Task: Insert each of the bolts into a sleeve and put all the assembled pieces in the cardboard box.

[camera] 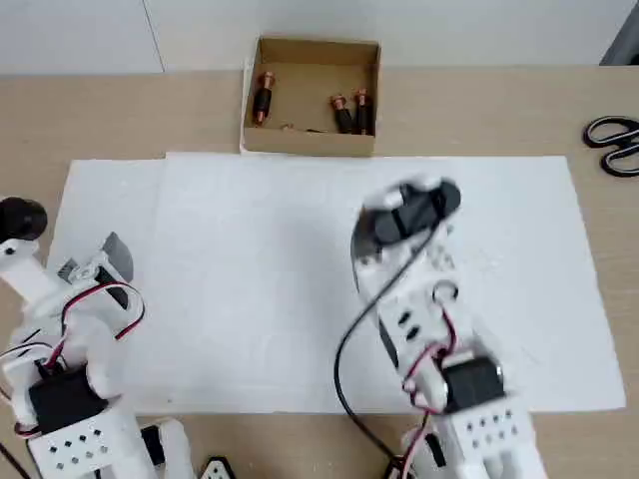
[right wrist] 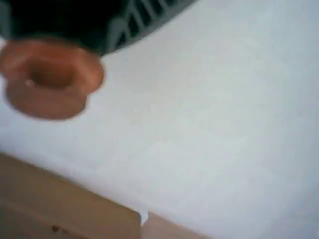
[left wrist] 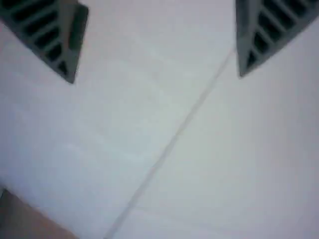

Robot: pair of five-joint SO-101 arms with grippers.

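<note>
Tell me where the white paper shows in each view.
High view: white paper covers the middle of the table, up to the cardboard box.
Left wrist view: white paper lies beneath the open left hand, a seam crossing it.
Right wrist view: white paper lies behind the copper piece in the right hand.
Shared landmark: the paper's edge against the brown table.

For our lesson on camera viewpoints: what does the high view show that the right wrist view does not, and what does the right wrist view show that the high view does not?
High view extra: the whole box with four pieces inside, the scissors and the left arm. Right wrist view extra: a copper piece, seen end on, held in the right tool. Shared: that tool, the paper, the table and part of the box.
</note>
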